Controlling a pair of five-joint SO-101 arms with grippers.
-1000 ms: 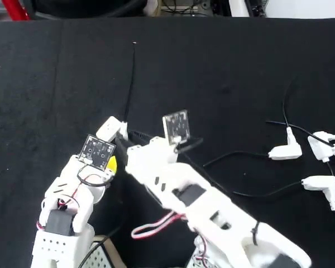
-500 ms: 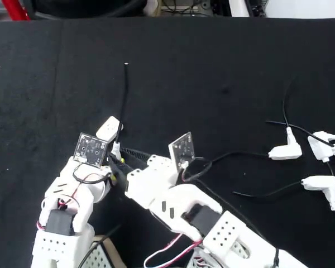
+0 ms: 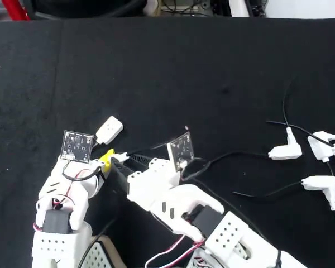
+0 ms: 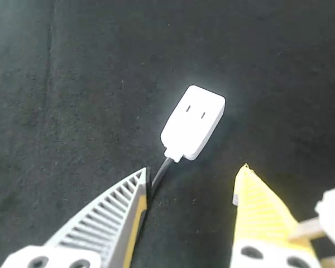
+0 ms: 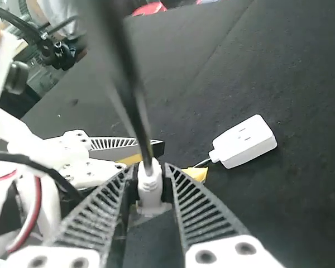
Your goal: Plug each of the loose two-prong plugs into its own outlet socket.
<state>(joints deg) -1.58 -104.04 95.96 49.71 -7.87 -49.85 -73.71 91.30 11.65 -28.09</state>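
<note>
Looking down in the high view, the white outlet socket lies on the black bench left of centre, just beyond the left jaws. Three plugs already in outlet sockets rest near the right edge. In the left wrist view, the left jaws stand wide apart and hold nothing, the outlet socket just past their tips. In the right wrist view, the right jaws pinch a white plug, its black cord running toward the camera, with the outlet socket nearby.

Outlet socket just beyond left hand, right hand (plug in it) alongside, other plugs far right.
</note>
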